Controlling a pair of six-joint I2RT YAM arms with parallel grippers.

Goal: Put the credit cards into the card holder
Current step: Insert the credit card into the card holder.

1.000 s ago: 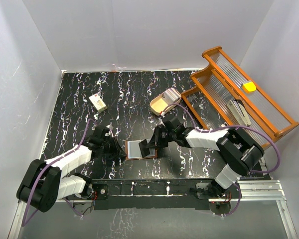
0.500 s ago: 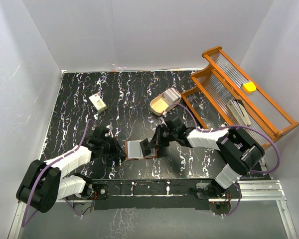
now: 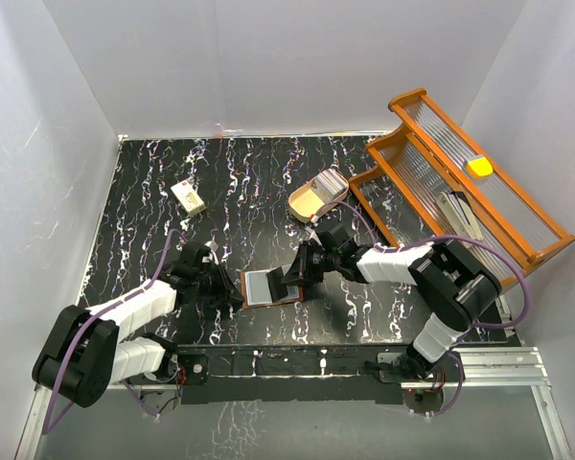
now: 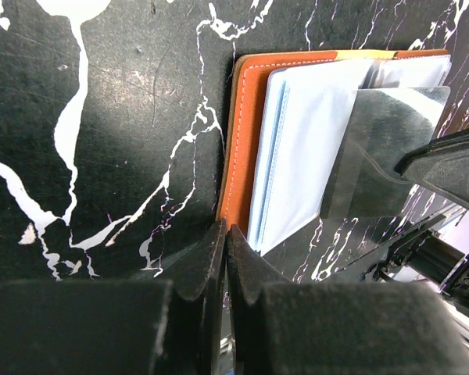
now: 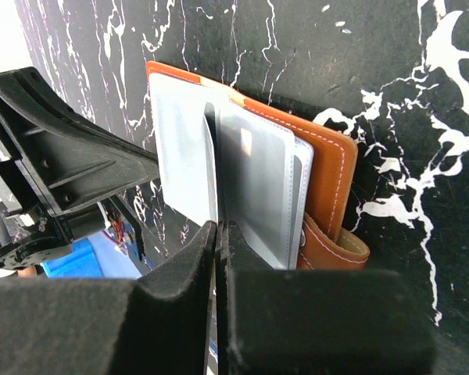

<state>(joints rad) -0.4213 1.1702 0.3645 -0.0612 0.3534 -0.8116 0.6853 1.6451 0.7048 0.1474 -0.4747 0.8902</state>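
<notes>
Two grippers meet at the open card holder point(image 3: 259, 287), which lies flat on the black marbled table point(image 3: 144, 172) just ahead of the arm bases. Far to your left, a small cream block point(image 3: 188, 196) sits well apart from everything. The left gripper point(image 3: 232, 293) has its jaws pressed together on the holder's stitched left edge, pinning that side down. In the left wrist view you see the grey-blue lining facing up. Over the holder's right half, a thin grey sheet stands tilted, its lower edge on the lining. You cannot tell whether it is a card, in a pocket or not, or a clear plastic sleeve page. The right gripper point(image 3: 292, 281) pinches that sheet between its jaws, reaching in from the holder's right side. Behind it, a beige tray point(image 3: 310, 203) holds a stack of credit cards point(image 3: 333, 180) at its far end. An orange rack point(image 3: 517, 240) leans at the right wall.
</notes>
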